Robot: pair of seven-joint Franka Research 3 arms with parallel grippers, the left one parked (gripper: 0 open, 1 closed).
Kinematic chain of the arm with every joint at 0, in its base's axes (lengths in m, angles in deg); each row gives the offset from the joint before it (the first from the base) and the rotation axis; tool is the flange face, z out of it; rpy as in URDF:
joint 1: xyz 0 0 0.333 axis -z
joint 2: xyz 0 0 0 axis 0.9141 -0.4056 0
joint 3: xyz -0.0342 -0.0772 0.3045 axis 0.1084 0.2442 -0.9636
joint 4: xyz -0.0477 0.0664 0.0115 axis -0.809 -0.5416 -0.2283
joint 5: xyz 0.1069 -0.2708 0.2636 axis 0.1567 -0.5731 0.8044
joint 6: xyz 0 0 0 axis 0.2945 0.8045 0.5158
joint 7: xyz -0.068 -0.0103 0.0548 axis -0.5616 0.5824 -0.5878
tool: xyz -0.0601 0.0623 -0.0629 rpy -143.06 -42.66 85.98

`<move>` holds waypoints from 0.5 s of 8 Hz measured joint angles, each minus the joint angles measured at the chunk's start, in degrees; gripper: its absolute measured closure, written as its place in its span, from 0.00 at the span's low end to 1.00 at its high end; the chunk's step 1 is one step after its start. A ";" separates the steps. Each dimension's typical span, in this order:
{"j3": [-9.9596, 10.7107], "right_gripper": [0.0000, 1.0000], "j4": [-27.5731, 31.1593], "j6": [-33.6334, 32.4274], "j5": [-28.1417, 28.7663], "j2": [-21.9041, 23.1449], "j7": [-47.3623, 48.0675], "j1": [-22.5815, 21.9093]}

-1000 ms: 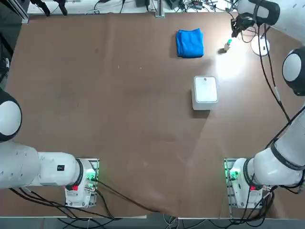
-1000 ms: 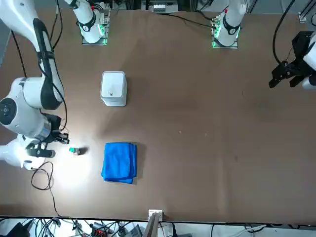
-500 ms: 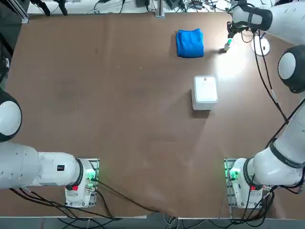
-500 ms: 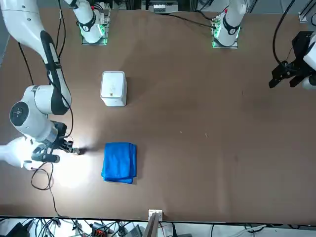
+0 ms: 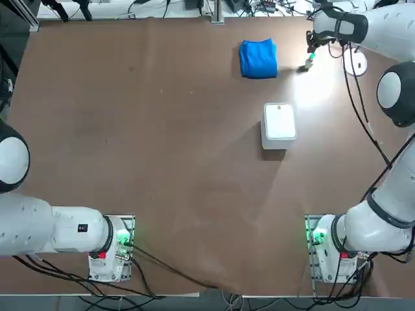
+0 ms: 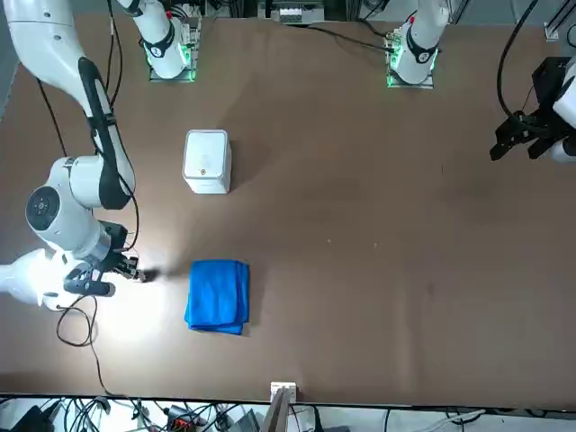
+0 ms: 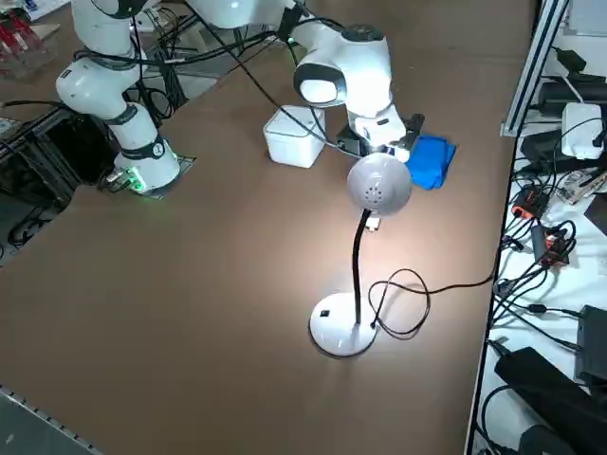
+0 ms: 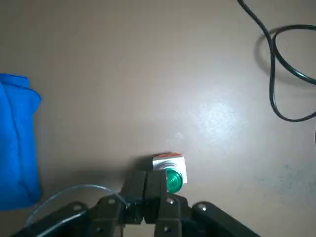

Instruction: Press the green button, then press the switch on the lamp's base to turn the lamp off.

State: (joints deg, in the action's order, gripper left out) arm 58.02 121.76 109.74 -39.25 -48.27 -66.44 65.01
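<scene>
Beside green-capped button with pale metal body [image 8: 174,180], right gripper's [image 8: 146,177] black fingers [image 8: 156,187] closed together

Right at the fingertips, the button rests on the brown tabletop [image 5: 181,162] as the two fingers meet with no gap between them, gripping nothing. Whether they touch the button cannot be told. To the left of the fingers lies a folded bright blue cloth [image 5: 258,58], well apart. To their right, a thin black cable loop [image 8: 274,94] curls on the table near the desk lamp's flat white round base [image 7: 340,327], which bears a small dark switch [image 7: 324,314]. From that base rises a bendy black neck [image 7: 358,265], topped by a pale round lamp head [image 7: 379,183]. Back from the fingers toward the robot's bases, and to their left, sits a white rounded plastic box [image 5: 279,123], farther off than the cloth.
</scene>
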 joint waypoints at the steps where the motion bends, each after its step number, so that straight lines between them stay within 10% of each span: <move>1: 0.00 0.99 0.50 0.82 0.00 0.00 0.03 0.00; 4: 0.03 0.99 1.71 2.73 0.00 -0.06 0.12 0.03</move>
State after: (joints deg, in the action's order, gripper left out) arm 58.05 123.47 112.46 -39.25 -48.33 -66.32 65.04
